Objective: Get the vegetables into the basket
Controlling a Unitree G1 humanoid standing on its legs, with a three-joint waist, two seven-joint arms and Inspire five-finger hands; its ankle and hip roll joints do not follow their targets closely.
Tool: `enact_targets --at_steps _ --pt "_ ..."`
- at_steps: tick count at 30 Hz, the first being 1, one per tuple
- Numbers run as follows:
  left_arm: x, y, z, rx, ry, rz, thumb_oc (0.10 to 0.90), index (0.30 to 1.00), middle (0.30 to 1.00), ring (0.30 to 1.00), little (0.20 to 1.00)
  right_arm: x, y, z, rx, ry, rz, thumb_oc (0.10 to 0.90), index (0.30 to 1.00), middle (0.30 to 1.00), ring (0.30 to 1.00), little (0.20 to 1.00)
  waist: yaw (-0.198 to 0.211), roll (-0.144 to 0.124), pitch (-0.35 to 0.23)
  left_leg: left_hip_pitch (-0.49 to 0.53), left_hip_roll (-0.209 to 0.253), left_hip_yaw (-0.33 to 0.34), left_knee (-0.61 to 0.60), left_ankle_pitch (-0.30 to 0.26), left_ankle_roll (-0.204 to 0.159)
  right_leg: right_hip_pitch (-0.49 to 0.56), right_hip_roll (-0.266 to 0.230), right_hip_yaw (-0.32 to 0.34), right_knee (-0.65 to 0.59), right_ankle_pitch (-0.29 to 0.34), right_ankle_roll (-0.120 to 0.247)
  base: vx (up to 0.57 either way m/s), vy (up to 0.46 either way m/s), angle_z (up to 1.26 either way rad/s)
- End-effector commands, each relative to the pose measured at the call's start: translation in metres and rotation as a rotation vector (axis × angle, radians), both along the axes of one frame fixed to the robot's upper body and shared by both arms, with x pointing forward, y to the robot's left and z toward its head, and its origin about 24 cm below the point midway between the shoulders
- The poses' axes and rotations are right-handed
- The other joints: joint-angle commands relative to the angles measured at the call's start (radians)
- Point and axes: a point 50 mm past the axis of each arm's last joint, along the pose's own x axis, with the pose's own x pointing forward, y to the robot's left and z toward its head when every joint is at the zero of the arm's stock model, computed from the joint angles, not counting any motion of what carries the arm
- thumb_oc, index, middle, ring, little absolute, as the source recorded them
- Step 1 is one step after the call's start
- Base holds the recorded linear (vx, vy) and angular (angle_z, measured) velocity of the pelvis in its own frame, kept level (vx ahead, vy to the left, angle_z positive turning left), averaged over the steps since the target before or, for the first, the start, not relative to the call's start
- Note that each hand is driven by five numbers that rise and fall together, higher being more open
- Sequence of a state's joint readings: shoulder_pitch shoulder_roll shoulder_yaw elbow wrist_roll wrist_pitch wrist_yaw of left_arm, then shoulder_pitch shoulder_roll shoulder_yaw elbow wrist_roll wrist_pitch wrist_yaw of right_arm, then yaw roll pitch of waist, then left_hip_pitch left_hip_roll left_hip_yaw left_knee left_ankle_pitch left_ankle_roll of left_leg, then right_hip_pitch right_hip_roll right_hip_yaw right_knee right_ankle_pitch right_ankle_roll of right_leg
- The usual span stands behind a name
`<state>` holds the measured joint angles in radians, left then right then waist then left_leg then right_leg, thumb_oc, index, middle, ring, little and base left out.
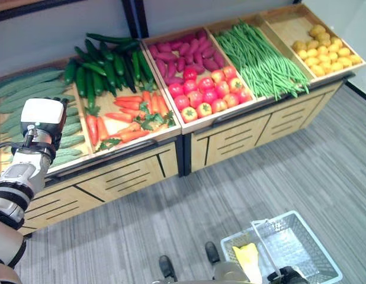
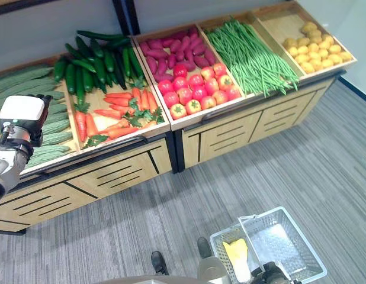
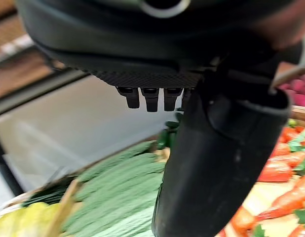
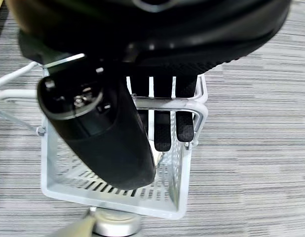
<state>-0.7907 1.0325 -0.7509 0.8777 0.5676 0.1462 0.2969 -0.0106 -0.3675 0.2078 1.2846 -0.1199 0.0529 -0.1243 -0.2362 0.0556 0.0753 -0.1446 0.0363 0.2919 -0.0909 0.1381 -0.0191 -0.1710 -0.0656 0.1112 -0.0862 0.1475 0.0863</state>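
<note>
Left hand (image 1: 42,119), empty with fingers loosely extended, hovers over the pale green gourds (image 1: 20,86), which run from eight to two o'clock; right hand (image 4: 162,118) grips the basket (image 1: 301,245) at five o'clock.

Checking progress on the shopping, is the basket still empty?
No, a yellow item already lies inside the basket, near the right hand whose fingers curl around its handle.

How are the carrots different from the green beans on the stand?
The carrots are orange with leafy green tops; the green beans are green all over. The carrots are thick and tapered, while the green beans are thin and stringy. The carrots are a small scattered bunch sharing a bin with cucumbers; the green beans fill their own bin in a dense pile. Both lie on the wooden stand.
</note>
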Motion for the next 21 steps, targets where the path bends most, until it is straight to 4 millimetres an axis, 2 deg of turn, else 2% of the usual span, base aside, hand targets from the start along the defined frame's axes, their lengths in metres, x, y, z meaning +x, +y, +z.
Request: enact_targets --at_steps 1,10,21 --pt "0.004 0.016 0.103 0.046 -0.341 0.100 0.900 1.000 1.000 1.000 1.000 0.011 -0.017 0.009 -0.065 -0.015 0.039 0.400 0.300 0.300 0.300 0.300 -0.004 0.026 0.049 0.021 0.028 -0.041 0.004 -0.051 -0.079 -0.034 -0.056 -0.012 0.028 -0.012 0.109 -0.04 0.026 -0.34" --pt "0.000 0.032 0.131 -0.013 -0.411 0.236 0.900 1.000 1.000 1.000 1.000 0.050 -0.005 0.016 -0.044 -0.146 0.079 0.400 0.300 0.300 0.300 0.300 -0.024 0.035 0.110 -0.115 0.027 -0.010 0.004 -0.018 -0.090 -0.185 -0.053 0.024 0.023 0.039 0.112 -0.05 0.023 -0.16" --pt "0.003 0.031 0.135 -0.088 -0.413 0.269 0.900 1.000 1.000 1.000 1.000 0.062 -0.006 0.021 -0.049 -0.191 0.041 0.400 0.300 0.300 0.300 0.300 -0.024 0.042 0.151 -0.202 0.021 0.008 0.004 -0.007 -0.093 -0.278 -0.047 0.043 0.016 0.062 0.116 -0.02 0.007 -0.08"
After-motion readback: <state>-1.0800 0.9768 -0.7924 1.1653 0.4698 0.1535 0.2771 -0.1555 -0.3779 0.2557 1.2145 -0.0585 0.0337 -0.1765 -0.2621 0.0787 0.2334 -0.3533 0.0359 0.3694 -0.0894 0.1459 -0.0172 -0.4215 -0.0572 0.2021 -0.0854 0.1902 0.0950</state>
